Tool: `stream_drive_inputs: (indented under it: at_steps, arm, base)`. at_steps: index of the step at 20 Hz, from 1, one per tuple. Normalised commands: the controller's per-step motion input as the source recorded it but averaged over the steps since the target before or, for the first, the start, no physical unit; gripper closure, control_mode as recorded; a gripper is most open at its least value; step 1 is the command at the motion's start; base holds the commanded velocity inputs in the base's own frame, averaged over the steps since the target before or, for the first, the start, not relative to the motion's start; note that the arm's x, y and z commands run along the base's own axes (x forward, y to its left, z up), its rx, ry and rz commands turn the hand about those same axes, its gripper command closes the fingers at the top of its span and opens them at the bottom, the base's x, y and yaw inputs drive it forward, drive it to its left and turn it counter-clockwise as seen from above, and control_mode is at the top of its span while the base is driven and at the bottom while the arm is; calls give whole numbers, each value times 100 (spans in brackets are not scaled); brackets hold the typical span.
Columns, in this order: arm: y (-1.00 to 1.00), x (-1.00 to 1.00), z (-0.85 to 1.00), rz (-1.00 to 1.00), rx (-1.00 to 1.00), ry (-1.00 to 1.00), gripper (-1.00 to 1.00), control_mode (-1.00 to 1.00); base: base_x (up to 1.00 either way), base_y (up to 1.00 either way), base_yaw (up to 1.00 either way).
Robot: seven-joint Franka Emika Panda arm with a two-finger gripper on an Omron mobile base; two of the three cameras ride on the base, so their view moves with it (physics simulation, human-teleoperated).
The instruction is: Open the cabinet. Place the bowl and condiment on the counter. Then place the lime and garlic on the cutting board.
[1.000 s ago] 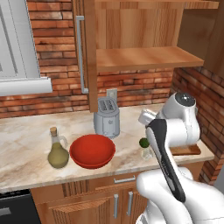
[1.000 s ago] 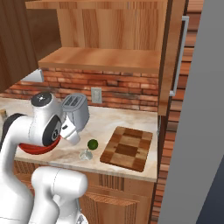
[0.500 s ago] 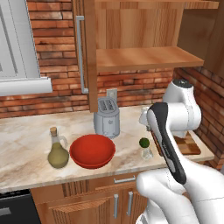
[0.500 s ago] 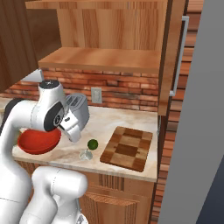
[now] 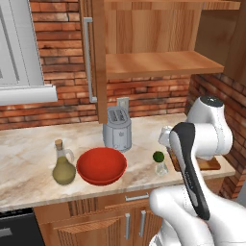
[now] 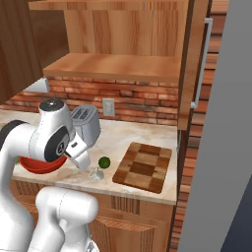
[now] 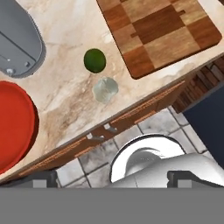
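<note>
We see lime (image 7: 95,60) and garlic (image 7: 105,89) mid-frame, cutting board (image 7: 159,31) upper right; our gripper's fingers seem released, though barely visible.

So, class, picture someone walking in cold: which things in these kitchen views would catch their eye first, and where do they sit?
The glossy red bowl stands out on the marble counter, between the olive-green bottle and the grey toaster. Next come the dark green lime and the pale garlic, lying close together near the counter's front edge, beside the checkered cutting board. Above, the wooden cabinet stands open, its shelf bare.
</note>
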Motion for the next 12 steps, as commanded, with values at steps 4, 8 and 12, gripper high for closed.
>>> stream_drive_inputs:
  at_steps: [4, 8, 12]
  arm:
    - [0, -1, 0, 0, 0, -1, -100, -100]
    - [0, 0, 0, 0, 0, 0, -100, -100]
    - [0, 0, 0, 0, -2, 0, -100, -100]
  base:
    - [0, 0, 0]
    - [0, 0, 0]
    - [0, 0, 0]
